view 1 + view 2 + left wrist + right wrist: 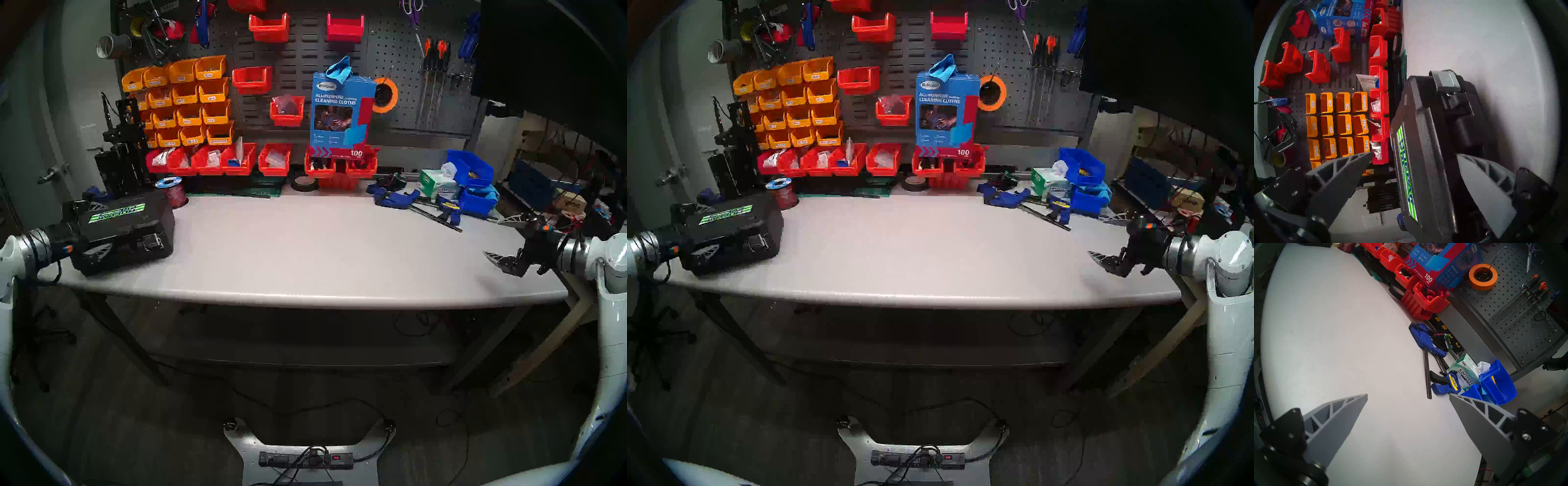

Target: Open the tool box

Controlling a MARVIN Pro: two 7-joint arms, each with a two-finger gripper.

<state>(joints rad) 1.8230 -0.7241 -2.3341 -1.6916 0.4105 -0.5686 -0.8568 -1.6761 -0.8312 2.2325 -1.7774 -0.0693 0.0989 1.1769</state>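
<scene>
The black tool box (135,217) lies shut at the table's far left, with a green-and-white striped label (117,212) on its lid. One silver latch (151,241) shows on its front face, also in the left wrist view (1446,81). My left gripper (101,229) is open and straddles the box's left end. One finger is over the lid's back edge and the other lies against the front face. In the left wrist view the gripper (1414,154) shows a gap between the rear finger and the box (1425,135). My right gripper (492,237) is open and empty above the table's right edge.
A red wire spool (176,195) stands right behind the box. Blue bar clamps (397,198), a Kimtech tissue box (437,185) and blue bins (470,169) crowd the back right. Red bins (217,159) and a blue cloth carton (341,112) line the pegboard wall.
</scene>
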